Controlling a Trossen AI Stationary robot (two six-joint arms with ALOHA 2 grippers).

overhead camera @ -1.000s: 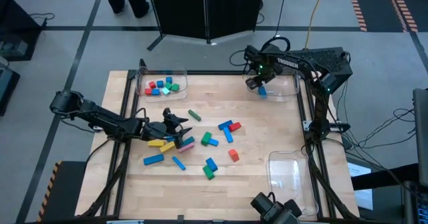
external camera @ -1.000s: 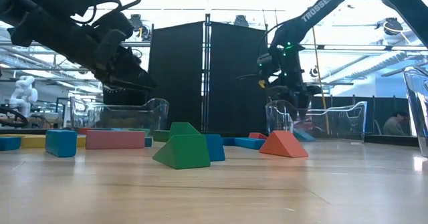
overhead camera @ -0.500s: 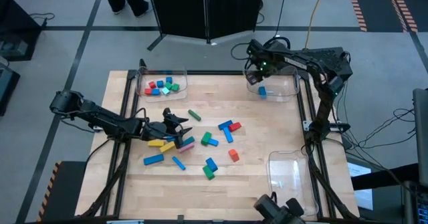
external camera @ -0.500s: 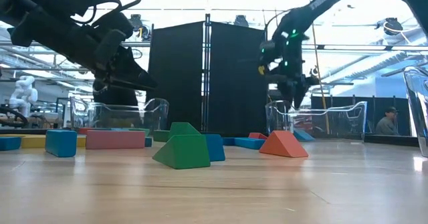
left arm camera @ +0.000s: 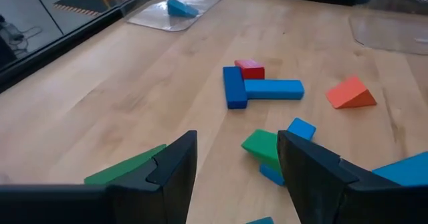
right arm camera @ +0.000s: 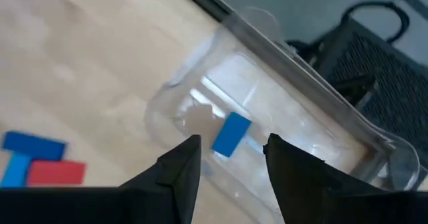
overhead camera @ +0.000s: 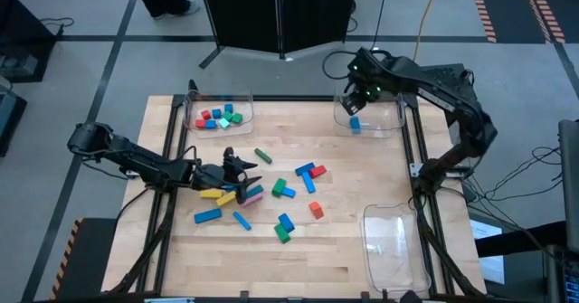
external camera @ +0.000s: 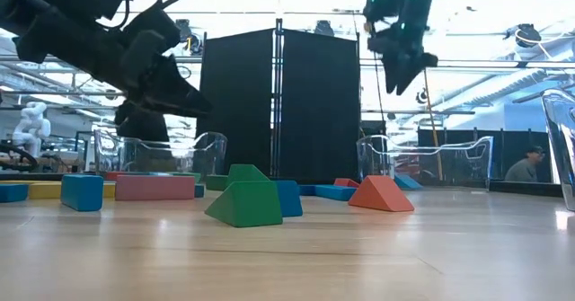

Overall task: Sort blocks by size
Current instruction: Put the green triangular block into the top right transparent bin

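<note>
Trays, for your notes: far-left tray [overhead camera: 218, 116] holds several small blocks [overhead camera: 217, 117]; far-right tray [overhead camera: 374, 118] one blue block [overhead camera: 355, 122]; near-right tray [overhead camera: 394, 244] none. Left hand [overhead camera: 242, 181] and right hand [overhead camera: 348, 104]: fingers apart, gripping nothing. Writing: "TROSSEN" on the right arm.

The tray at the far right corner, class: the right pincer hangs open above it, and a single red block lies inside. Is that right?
Not quite: the block in that tray is blue, not red, as the right wrist view shows most plainly. The rest holds: it is the only block inside, and the right pincer hangs open above the tray.
</note>
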